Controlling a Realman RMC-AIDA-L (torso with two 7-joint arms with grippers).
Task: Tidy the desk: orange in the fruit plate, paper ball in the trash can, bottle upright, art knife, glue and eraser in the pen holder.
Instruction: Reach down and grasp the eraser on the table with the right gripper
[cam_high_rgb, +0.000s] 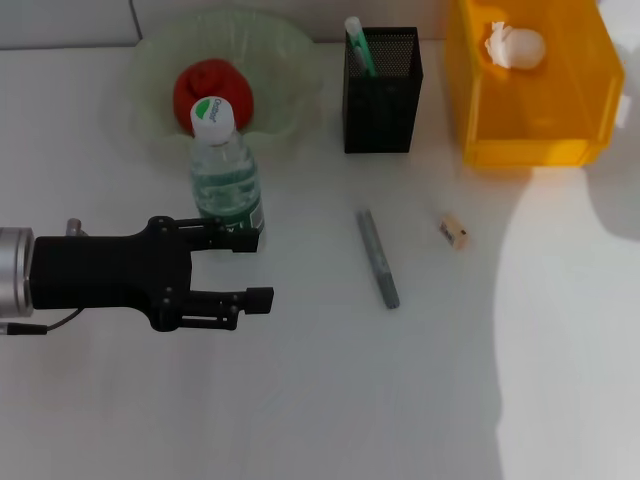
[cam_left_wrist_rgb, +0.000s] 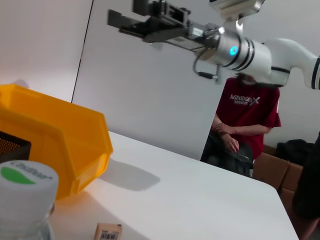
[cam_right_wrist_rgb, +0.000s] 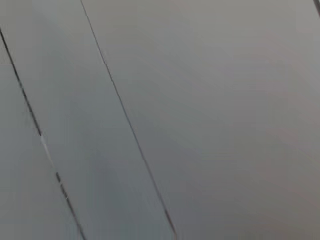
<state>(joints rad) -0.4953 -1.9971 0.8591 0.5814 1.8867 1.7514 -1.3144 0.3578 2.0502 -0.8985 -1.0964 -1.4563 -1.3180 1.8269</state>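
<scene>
The clear bottle (cam_high_rgb: 228, 180) with a white and green cap (cam_left_wrist_rgb: 25, 182) stands upright in front of the fruit plate (cam_high_rgb: 285, 60). My left gripper (cam_high_rgb: 250, 268) hovers open just in front of its base, one finger close beside it. A reddish orange (cam_high_rgb: 205, 85) lies in the plate. The glue (cam_high_rgb: 358, 45) sticks out of the black mesh pen holder (cam_high_rgb: 383, 95). On the table lie the grey art knife (cam_high_rgb: 378, 258) and the small eraser (cam_high_rgb: 453, 232). The paper ball (cam_high_rgb: 515, 45) rests in the yellow trash can (cam_high_rgb: 530, 110). My right gripper (cam_left_wrist_rgb: 125, 15) is raised high above the table.
A person in a red shirt (cam_left_wrist_rgb: 247, 112) sits beyond the table's right edge. The right arm's shadow falls over the right side of the table (cam_high_rgb: 580, 330). Bare white tabletop (cam_high_rgb: 350, 400) stretches in front of the knife and eraser.
</scene>
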